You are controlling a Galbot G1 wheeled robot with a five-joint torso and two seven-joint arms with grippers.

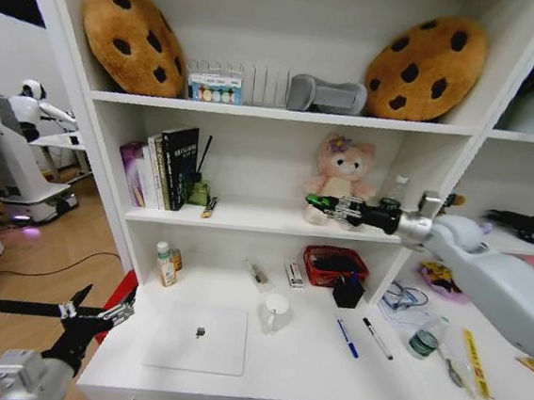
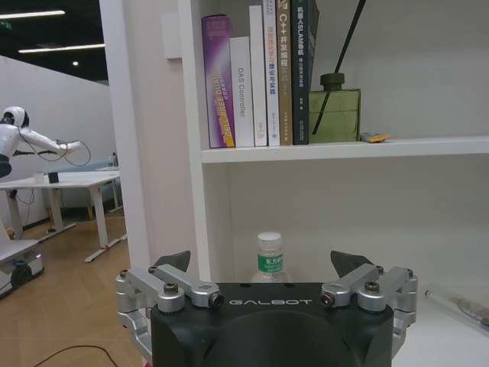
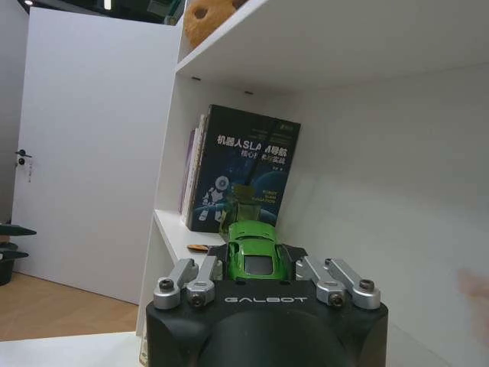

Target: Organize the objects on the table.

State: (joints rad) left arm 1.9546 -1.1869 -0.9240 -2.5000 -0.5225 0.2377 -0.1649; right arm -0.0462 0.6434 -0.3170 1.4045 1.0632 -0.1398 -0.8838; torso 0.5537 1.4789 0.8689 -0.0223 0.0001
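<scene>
Green and glossy, the toy car point(image 3: 255, 252) sits pinched between the fingers of the right claw point(image 1: 333, 206), which is raised in front of the middle shelf point(image 1: 255, 222), just before the pink plush bear point(image 1: 342, 172). In the right wrist view the car points toward a row of books point(image 3: 237, 183) at the shelf's far left end.

The left claw point(image 1: 96, 306) hangs low at the near left corner of the white bench point(image 1: 326, 376), off its edge and above the wooden floor. Its fingers point(image 2: 174, 260) are spread wide and hold nothing. In the left wrist view a small bottle with a white cap point(image 2: 269, 258) stands beyond it, seen between the two fingertips.

On the bench, the silver laptop point(image 1: 199, 337) lies shut at near left, with a white cup point(image 1: 275, 312) just to its right. Further right lie a blue pen point(image 1: 347, 338) and a black pen point(image 1: 377, 338), side by side and apart. A small clear bottle with a green label point(image 1: 424, 340) stands right of the pens, and a yellow strip point(image 1: 476, 364) lies near the right edge. A red mesh basket point(image 1: 334, 265) rests at the back of the bench, beneath the middle shelf.
</scene>
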